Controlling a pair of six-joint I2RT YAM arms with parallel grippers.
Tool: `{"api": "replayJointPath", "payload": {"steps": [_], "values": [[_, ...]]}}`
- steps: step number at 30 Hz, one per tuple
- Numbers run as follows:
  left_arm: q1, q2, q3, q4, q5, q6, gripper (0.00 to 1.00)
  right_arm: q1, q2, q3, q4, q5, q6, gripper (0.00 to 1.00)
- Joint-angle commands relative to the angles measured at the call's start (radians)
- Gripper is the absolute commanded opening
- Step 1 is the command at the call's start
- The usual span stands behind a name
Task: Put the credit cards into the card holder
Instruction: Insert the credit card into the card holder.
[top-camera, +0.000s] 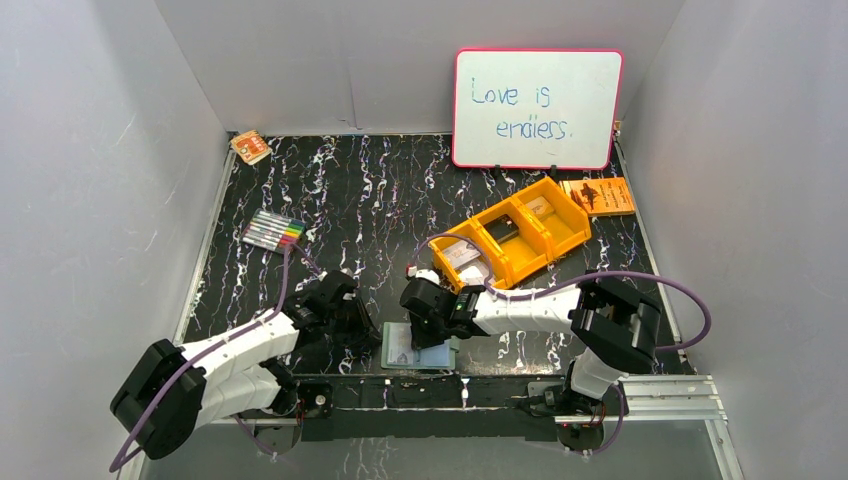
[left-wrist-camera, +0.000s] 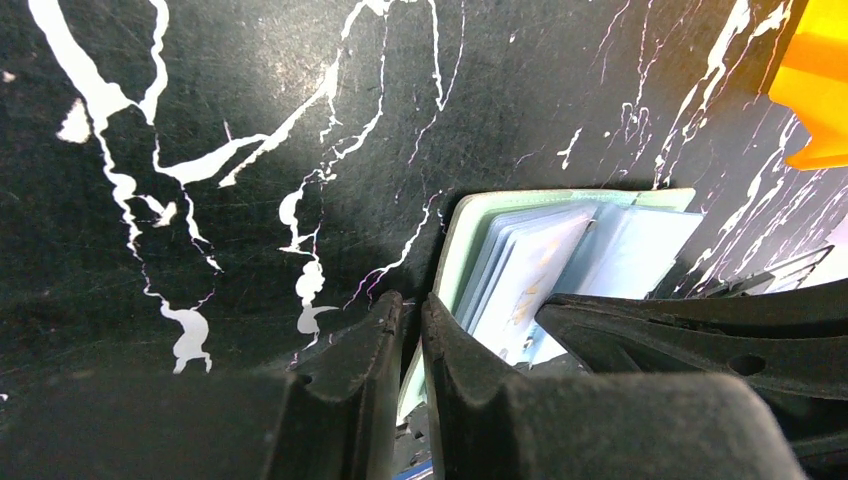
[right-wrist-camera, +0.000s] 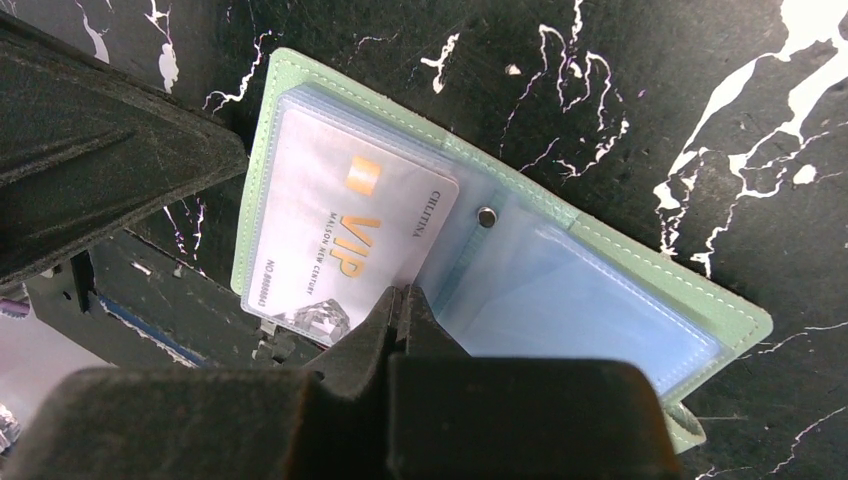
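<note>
The sage-green card holder (top-camera: 412, 347) lies open at the table's near edge, its grey-blue pockets (right-wrist-camera: 600, 300) facing up. A pale credit card (right-wrist-camera: 340, 230) with gold "VIP" print lies in its left half. My right gripper (right-wrist-camera: 405, 295) is shut, with its tips against that card's lower right corner. My left gripper (left-wrist-camera: 408, 305) is shut, and its tips rest at the card holder's left edge (left-wrist-camera: 462, 235). It shows as a black finger (right-wrist-camera: 110, 150) in the right wrist view. More pale cards (top-camera: 461, 254) lie in the orange tray.
An orange compartment tray (top-camera: 520, 265) stands right of centre, just behind my right gripper (top-camera: 430, 325). A whiteboard (top-camera: 535, 108) leans on the back wall, with an orange booklet (top-camera: 598, 196) beside it. Markers (top-camera: 272, 232) lie at the left and a small orange packet (top-camera: 250, 147) at the back left.
</note>
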Motion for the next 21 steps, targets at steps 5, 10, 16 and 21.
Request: {"api": "replayJointPath", "payload": {"steps": [5, 10, 16, 21], "values": [[-0.003, 0.015, -0.014, -0.073, -0.031, 0.024, 0.12, 0.007, -0.037, 0.036, 0.029, 0.021, -0.004, 0.0], [-0.003, -0.049, 0.023, -0.173, -0.107, 0.019, 0.13, 0.007, -0.134, 0.057, -0.049, 0.079, -0.007, 0.0], [-0.002, -0.139, 0.096, -0.285, -0.185, 0.014, 0.18, 0.006, -0.306, 0.091, -0.182, 0.228, -0.02, 0.18], [-0.001, -0.217, 0.169, -0.364, -0.244, 0.012, 0.27, -0.005, -0.494, 0.063, -0.266, 0.522, 0.062, 0.54]]}}
